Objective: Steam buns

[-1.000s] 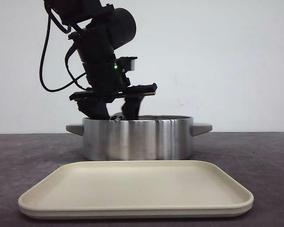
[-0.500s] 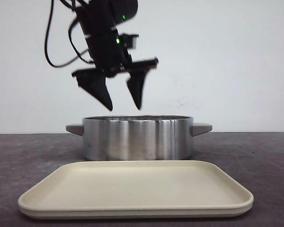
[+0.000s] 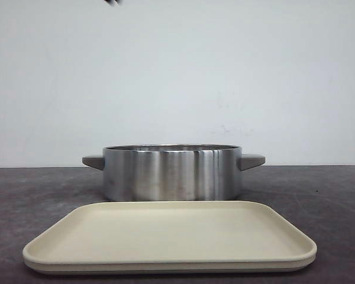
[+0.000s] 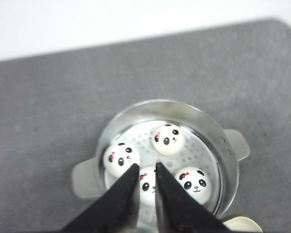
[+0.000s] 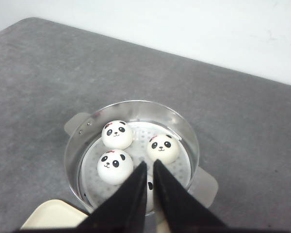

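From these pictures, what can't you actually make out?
- Front view: the buns are hidden behind the steamer pot wall.
- Front view: both arms are out of frame; only a dark scrap shows at the top edge.
- Both wrist views: one bun is partly covered by the fingers, as is its counterpart.

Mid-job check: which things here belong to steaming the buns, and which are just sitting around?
Part of the job:
- four panda buns, all in the pot
- steel pot with its holed steamer plate

Just lying about:
- cream tray, bare, in front of the pot
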Tool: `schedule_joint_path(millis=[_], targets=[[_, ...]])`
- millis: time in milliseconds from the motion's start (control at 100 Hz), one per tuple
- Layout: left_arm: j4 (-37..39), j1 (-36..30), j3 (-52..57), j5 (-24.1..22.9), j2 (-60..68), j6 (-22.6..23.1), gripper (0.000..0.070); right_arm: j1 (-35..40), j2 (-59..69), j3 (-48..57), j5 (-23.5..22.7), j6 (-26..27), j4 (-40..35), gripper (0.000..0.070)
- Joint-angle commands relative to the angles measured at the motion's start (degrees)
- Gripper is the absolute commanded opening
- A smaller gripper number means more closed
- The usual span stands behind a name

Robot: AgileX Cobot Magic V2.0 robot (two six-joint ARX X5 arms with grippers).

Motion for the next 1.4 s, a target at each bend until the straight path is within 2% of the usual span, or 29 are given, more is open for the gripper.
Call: schedule_joint_path(millis=[0, 200, 350, 520, 680, 790, 1390], targets=[[-0.55, -0.37, -1.9, -0.46, -4.15, -0.13, 0.0012, 0.94, 0.63, -1.31, -0.15, -0.79, 2.89, 0.0013], [-1.84, -0.37, -12.39, -1.62, -19.63, -0.15, 0.0012, 2.54, 0.63, -7.87, -0.31, -0.79, 11.34, 0.0013], [-2.4, -0.28, -20.37, -3.04, -29.81, -1.22, 0.0011, 4.5, 0.28, -12.44, -0.37, -0.76, 20.87, 0.0013], [-5.4, -0.28, -24.33, -5.42, -37.46, -1.36, 0.0012, 6.51, 0.31, -13.99, -0.39, -0.52, 27.63, 0.0013], [-10.14, -0.28, -24.33, -7.1, -40.83, -1.31, 0.0015, 7.28, 0.31, -13.99, -3.17, -0.09, 29.51, 0.0013], [-11.78, -0.28, -24.33, -7.08, -42.45, -1.36, 0.0015, 7.28, 0.31, -13.99, -3.13, -0.15, 30.05, 0.0013], [-12.0, -0.28, -24.33, -7.08, -43.63, -1.33, 0.0017, 6.93, -0.52, -13.99, -2.67, -0.13, 29.9, 0.0013]])
